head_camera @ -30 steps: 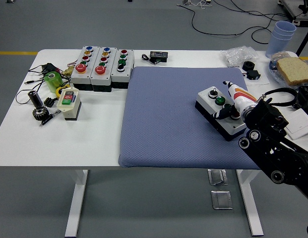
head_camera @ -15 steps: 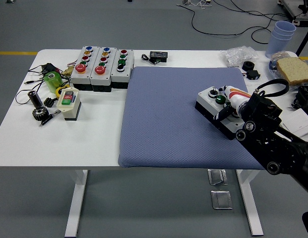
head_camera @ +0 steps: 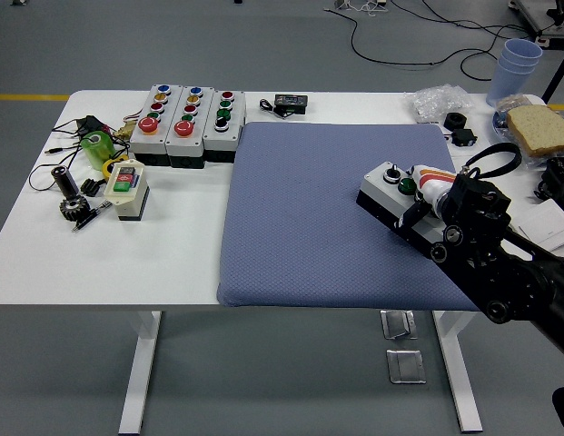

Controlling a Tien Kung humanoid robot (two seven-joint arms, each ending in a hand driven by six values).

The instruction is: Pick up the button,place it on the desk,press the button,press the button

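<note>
- The small grey button box [head_camera: 390, 202] sits on the blue mat [head_camera: 309, 209], right of centre in the frame, turned at an angle with its near end tucked under the robot's right hand [head_camera: 438, 195].
- That hand comes in from the lower right and lies over the box's near half; I cannot tell from here whether its fingers are clasping the box yet.
- The box lies flat on the mat and the hand is closing on it to grasp it; the black knob and green button at the far end are uncovered.
- Against the picture a second ago, the arm has pushed further in and down over the box, hiding more of it; the box itself looks nudged slightly, hardly moved.
- The three bigger button boxes [head_camera: 186, 116] in the upper left, and the yellowish switch box [head_camera: 125, 184] below them, are just as they were.
- No left arm shows anywhere.
</note>
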